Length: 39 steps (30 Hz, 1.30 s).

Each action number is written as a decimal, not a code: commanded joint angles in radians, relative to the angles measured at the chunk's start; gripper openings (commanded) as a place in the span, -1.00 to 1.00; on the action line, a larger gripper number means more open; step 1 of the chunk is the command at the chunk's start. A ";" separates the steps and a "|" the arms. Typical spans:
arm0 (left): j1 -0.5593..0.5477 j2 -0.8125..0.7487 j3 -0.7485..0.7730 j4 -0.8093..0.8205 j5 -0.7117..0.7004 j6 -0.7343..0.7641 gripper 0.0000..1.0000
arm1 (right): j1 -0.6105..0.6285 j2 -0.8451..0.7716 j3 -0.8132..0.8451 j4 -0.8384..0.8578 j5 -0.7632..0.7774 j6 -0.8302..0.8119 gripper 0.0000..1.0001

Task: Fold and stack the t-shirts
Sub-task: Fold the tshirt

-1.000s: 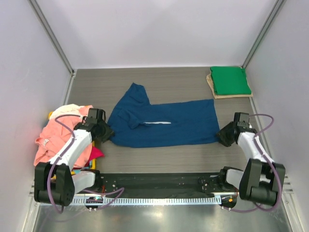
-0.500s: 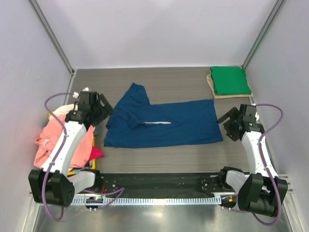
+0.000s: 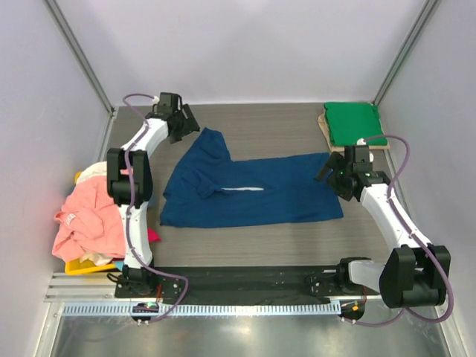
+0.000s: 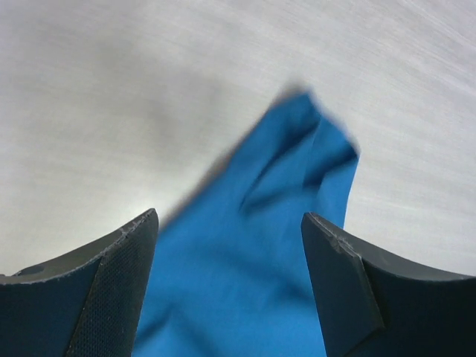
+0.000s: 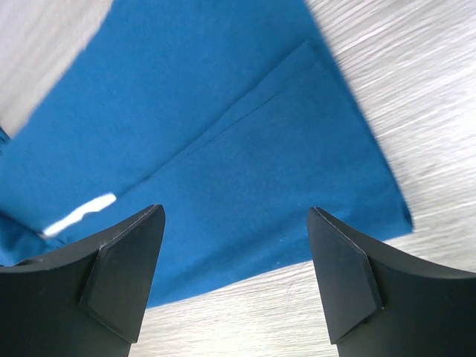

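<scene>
Salmon-pink and cream-white cloth, heaped: unfolded t-shirts (image 3: 89,216), well to the left of the navy t-shirt (image 3: 253,195). Next, the left gripper (image 3: 187,123) (image 4: 230,223), just off the navy t-shirt's far-left corner; jaws parted, nothing between them. Its wrist view shows the tip of the upturned sleeve (image 3: 210,140) (image 4: 297,141) lying ahead of the open fingers, with no contact visible. The navy t-shirt (image 5: 223,141) itself lies flat, long axis running left to right, collar end left, hem end right, with a thin white strip (image 3: 242,190) showing at its middle. Next, the right gripper (image 3: 327,169) (image 5: 234,216), over the navy t-shirt's right hem end about midway along it; jaws apart, empty. Last, a folded green t-shirt (image 3: 355,123) on a folded tan one (image 3: 327,137), beyond the navy t-shirt's far-right corner. Judgement: the sleeve falls to the left arm, the hem to the right; each is the nearer to its own end.
</scene>
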<state>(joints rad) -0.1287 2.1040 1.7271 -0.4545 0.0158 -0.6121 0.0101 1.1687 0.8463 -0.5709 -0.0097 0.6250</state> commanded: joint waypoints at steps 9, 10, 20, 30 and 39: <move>0.001 0.427 0.521 0.010 0.220 0.061 0.50 | 0.103 0.092 0.017 0.098 0.050 -0.038 0.65; 0.001 0.457 0.543 0.011 0.246 0.060 0.45 | 0.105 0.095 0.017 0.101 0.056 -0.044 0.65; -0.035 0.415 0.375 0.080 0.251 0.109 0.10 | 0.105 0.210 0.072 0.120 0.091 -0.041 0.66; -0.020 0.458 0.367 0.111 0.320 0.132 -1.00 | 0.099 0.556 0.429 0.135 0.204 -0.041 0.67; 0.017 0.482 0.365 0.140 0.372 0.071 -1.00 | 0.068 0.885 0.747 0.094 0.350 -0.105 0.48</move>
<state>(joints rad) -0.1215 2.5465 2.1067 -0.2920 0.3805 -0.5346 0.0963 2.0174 1.4925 -0.4507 0.2527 0.5518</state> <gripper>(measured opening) 0.006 0.751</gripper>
